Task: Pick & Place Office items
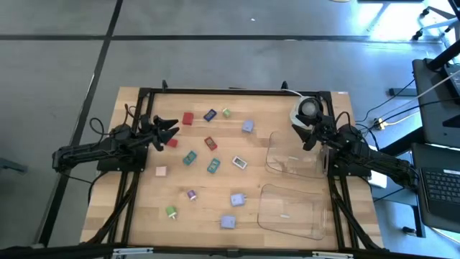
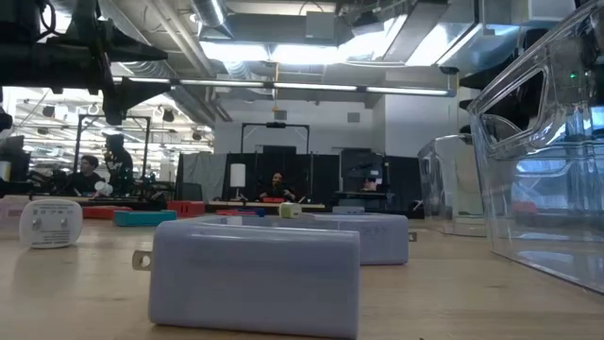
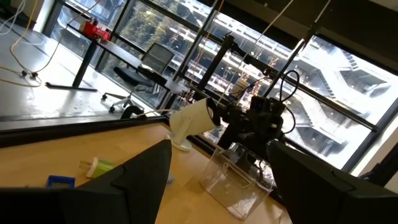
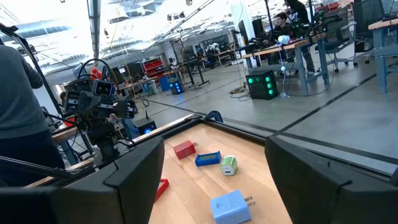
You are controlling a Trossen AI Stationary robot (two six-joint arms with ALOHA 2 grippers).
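Left gripper [image 1: 171, 130] and right gripper [image 1: 310, 138] are held open and empty above the table [image 1: 144, 208], with office items [image 1: 213, 165] scattered between them.

Wooden surface [image 1: 144, 216]: small office items [image 1: 210, 143] scattered centre to 9 o'clock; 2 clear trays [image 1: 291, 208] at 3–4 o'clock; white desk lamp at 1 o'clock.

I can't read any words, numbers or signs here. The little office items [image 1: 210, 144] on my desk [image 1: 144, 208] are too small for me to see any writing, and the clear trays [image 1: 291, 208] look plain.
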